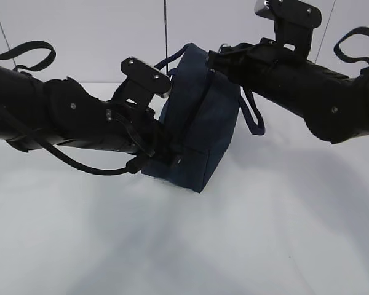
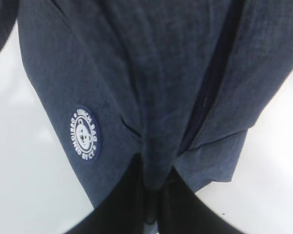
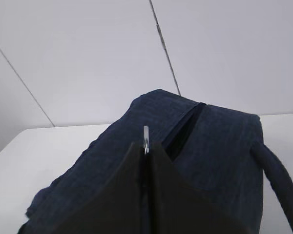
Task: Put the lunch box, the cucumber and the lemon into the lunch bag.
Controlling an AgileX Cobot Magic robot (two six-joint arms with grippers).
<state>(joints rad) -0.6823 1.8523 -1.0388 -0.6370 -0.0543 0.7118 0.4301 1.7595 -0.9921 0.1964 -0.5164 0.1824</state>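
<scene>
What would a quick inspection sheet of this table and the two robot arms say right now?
Surface: white table, bare where it shows.
Job's things: navy lunch bag tipped on one corner, held between both arms; round white logo on its side; lunch box, cucumber and lemon not seen.
Clutter: nothing seen.
Grippers: left gripper shut on a fold of the bag's fabric; right gripper shut on the silver zipper ring.
Cables: black cable looping under the left arm; another loop by the right arm.
Surroundings: plain white wall panels.

Bulky matte-black arms [image 1: 80, 120], looped black cables, apparently silver screws on brackets.
</scene>
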